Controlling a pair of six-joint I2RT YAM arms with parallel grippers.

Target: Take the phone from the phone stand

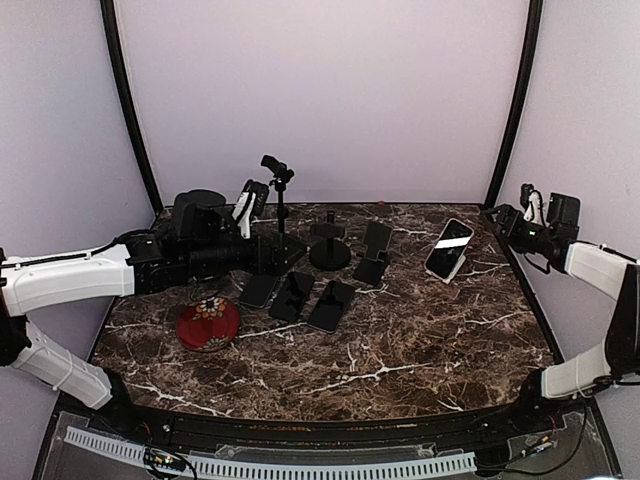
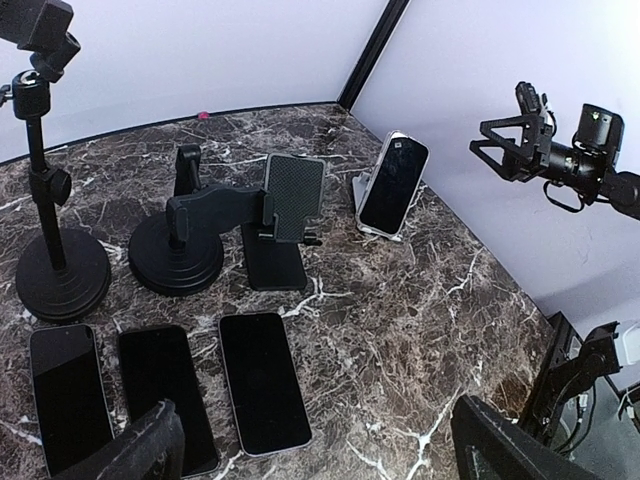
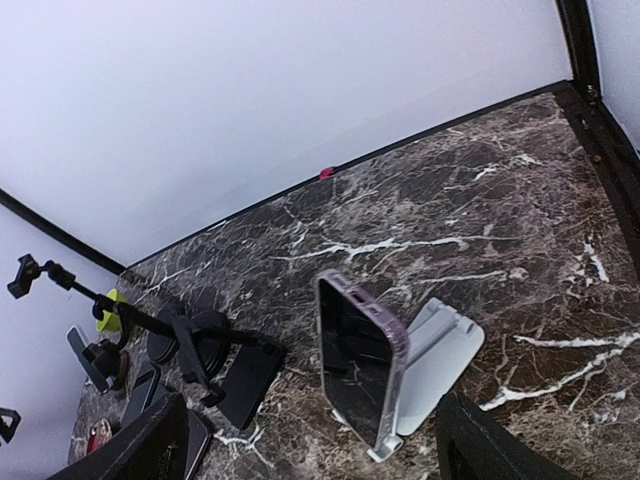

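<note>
Phone [image 1: 449,249] leaned on its white stand [image 3: 445,360] at the table's [image 1: 400,370] far right; your right gripper [image 1: 500,220] hovered near it, jaws spread, your left gripper [image 1: 250,203], also spread, well apart.

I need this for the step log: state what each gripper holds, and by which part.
Nothing is held. The left gripper and the right gripper both stand open and empty; the phone leans on its stand, untouched.
</note>
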